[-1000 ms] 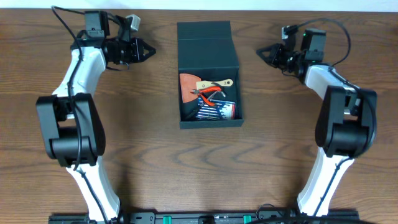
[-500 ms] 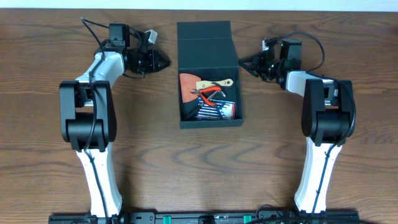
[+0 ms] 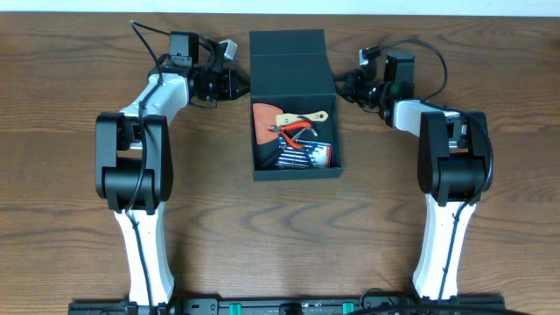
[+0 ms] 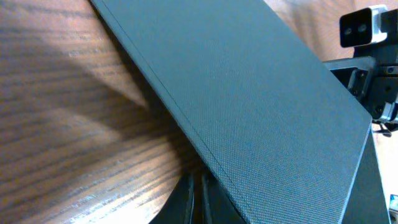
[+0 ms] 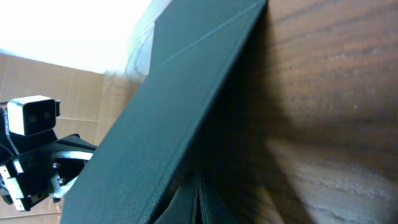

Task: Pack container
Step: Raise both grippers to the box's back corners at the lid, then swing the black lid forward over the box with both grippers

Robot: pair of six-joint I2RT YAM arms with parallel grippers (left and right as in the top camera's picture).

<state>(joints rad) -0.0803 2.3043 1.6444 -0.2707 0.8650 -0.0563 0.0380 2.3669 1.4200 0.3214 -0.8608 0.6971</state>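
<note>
The dark teal container stands open at the table's middle back, its flap lid lying back flat. Inside are an orange-brown piece, red-handled pliers and a pack of small tools. My left gripper is shut and its tips touch the lid's left edge; the lid fills the left wrist view above the closed fingers. My right gripper is shut at the lid's right edge; the lid rises beside its closed fingers.
The wooden table lies around the box. The opposite arm's camera shows in each wrist view. Both arm bases stand at the front edge.
Both grippers have moved inward from the outer sides of the table to the two side edges of the lid. The box and its contents have not moved.
</note>
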